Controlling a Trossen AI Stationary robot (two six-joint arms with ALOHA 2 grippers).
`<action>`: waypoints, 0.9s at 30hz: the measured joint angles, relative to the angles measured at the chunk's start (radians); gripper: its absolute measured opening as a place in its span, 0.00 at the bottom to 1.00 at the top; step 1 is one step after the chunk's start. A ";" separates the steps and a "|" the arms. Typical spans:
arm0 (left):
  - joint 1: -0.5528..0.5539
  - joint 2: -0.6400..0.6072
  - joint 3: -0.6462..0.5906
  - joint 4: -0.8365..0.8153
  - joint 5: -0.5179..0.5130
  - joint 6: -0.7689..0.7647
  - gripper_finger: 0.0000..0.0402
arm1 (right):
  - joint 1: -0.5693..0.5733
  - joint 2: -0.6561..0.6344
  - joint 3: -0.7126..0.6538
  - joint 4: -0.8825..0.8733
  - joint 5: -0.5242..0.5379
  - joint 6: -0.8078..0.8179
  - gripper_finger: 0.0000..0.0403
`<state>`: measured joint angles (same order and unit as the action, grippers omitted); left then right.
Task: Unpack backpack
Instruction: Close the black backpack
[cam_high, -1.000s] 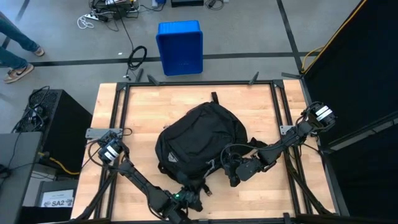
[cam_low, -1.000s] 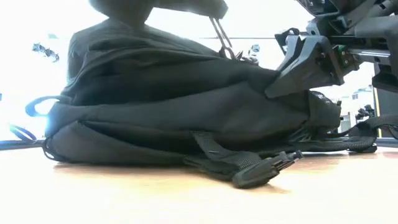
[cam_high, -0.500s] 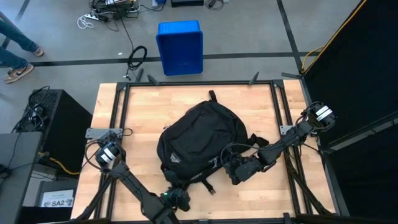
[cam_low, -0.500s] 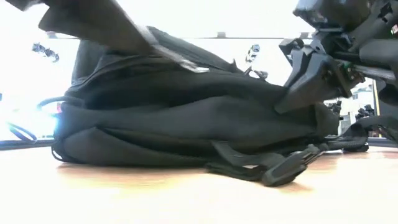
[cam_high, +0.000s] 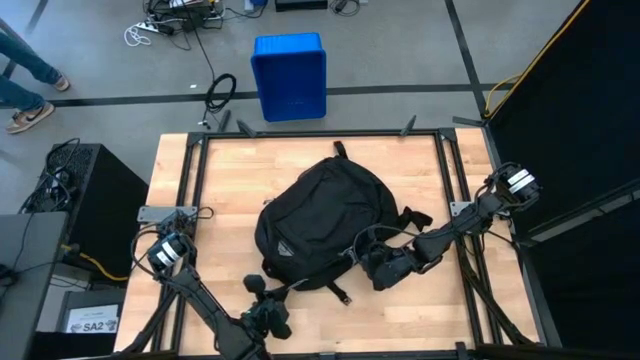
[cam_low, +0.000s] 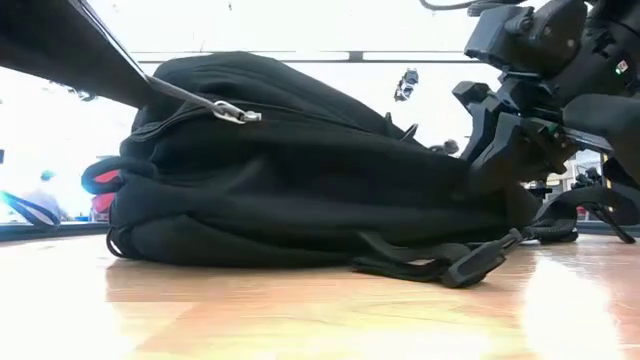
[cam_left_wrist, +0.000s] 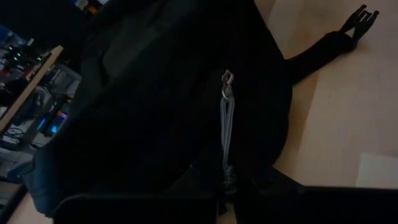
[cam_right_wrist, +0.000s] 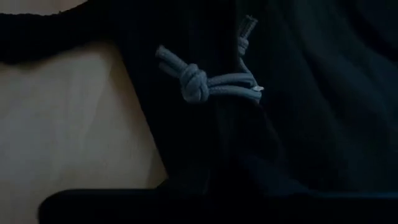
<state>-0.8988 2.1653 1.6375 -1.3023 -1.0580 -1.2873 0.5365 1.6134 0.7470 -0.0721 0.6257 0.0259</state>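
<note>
The left hand (cam_high: 268, 318) sits at the desk's (cam_high: 210, 200) seven o'clock, clenched on a taut grey zipper pull (cam_left_wrist: 225, 134). The backpack (cam_high: 325, 220) lies mid-desk. At its four o'clock the right hand (cam_high: 378, 268) presses against it; its grip cannot be told.

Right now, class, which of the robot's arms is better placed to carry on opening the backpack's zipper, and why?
Probably the left. The left gripper sits off the backpack at the near table edge, a taut grey zipper pull running from it. The right gripper only presses against the bag's side beside a knotted cord.
</note>
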 joint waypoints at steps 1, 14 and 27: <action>0.001 0.000 0.000 0.004 0.001 0.000 0.00 | 0.008 -0.007 -0.001 0.002 0.007 -0.014 0.07; 0.026 -0.001 0.002 0.053 -0.007 0.006 0.00 | 0.131 -0.109 0.003 0.297 0.125 -0.138 0.37; 0.092 -0.001 0.204 0.257 -0.111 0.466 0.00 | 0.104 0.203 0.061 0.832 -0.049 -0.431 0.36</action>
<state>-0.8070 2.1643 1.8410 -1.0450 -1.1687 -0.8214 0.6401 1.8169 0.8081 0.7599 0.5762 -0.4055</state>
